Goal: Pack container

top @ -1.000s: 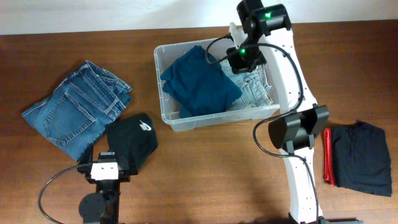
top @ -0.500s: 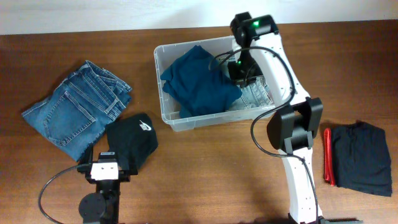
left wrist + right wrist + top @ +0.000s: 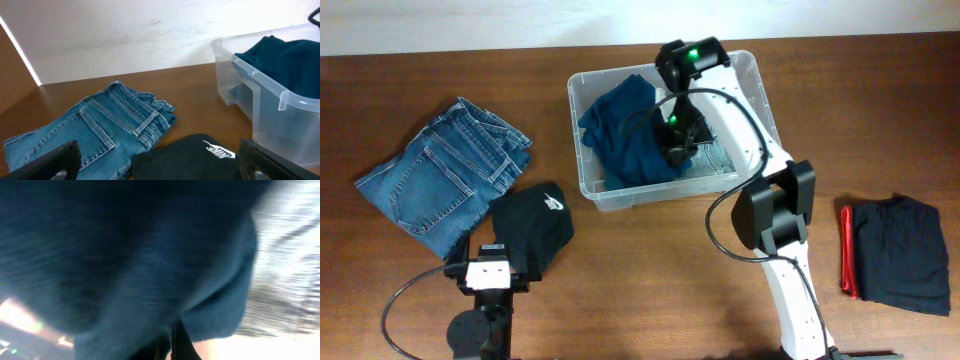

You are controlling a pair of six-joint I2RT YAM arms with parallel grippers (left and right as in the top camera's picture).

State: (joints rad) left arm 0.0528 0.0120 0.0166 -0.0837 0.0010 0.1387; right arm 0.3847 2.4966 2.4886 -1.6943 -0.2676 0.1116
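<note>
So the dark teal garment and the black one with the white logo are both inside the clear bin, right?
Not both. The dark teal garment is inside the container, but the black garment with the white logo lies on the table outside it, beside the jeans. The overhead view shows this.

Folded blue jeans [image 3: 440, 178], black white-logo garment [image 3: 533, 226] touching them, dark folded cloth [image 3: 902, 255], red strip [image 3: 847, 252] beside it

Clear container [image 3: 620, 197]; dark teal garment [image 3: 625, 135]; blue jeans [image 3: 435, 175]; black garment [image 3: 530, 228], white logo [image 3: 551, 201]
</note>
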